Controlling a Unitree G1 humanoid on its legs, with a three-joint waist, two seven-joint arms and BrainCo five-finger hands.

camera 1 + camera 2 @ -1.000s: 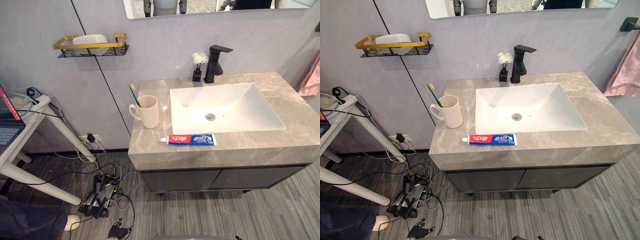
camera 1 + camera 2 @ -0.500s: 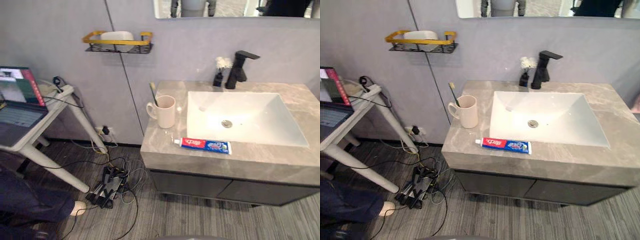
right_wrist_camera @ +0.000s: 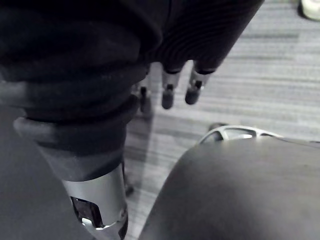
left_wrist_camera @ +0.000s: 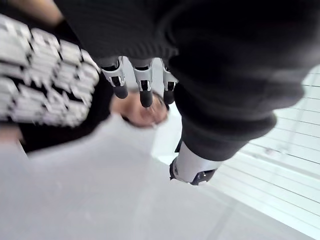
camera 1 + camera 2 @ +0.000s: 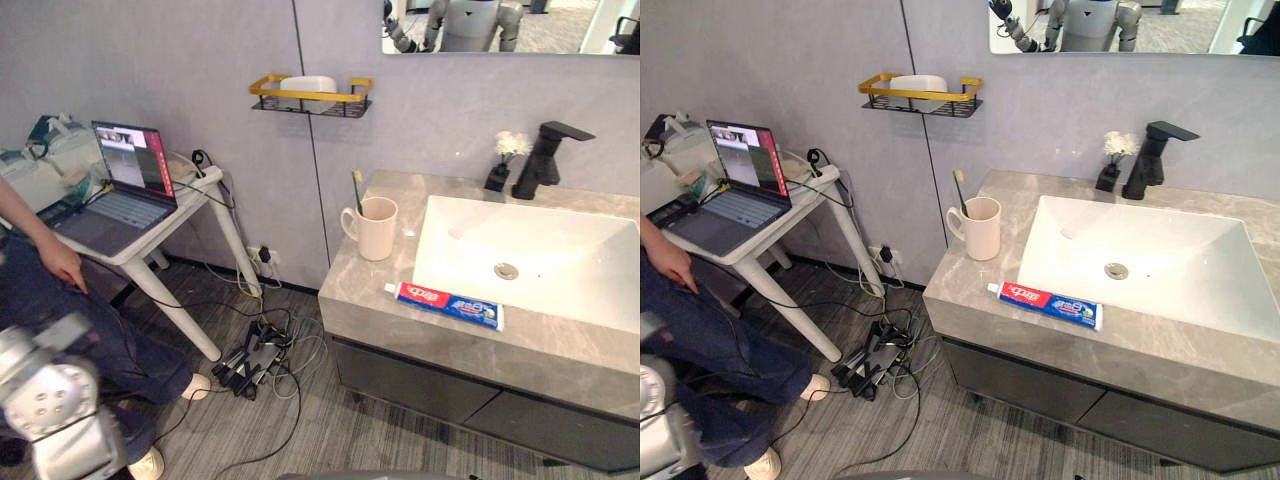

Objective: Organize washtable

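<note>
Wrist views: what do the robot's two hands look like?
Both look alike: the left hand and the right hand wear a dark ribbed cover over back and wrist, with silver fingers ending in dark rounded tips and a silver thumb set apart.

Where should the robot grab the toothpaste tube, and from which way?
Probably around the middle of the toothpaste, coming down from above with fingers across its narrow width. It lies flat on the counter, lengthwise along the front edge, with hardly any bare stone between it and the sink. The small cap end, pointing toward the cup, gives less to hold.
</note>
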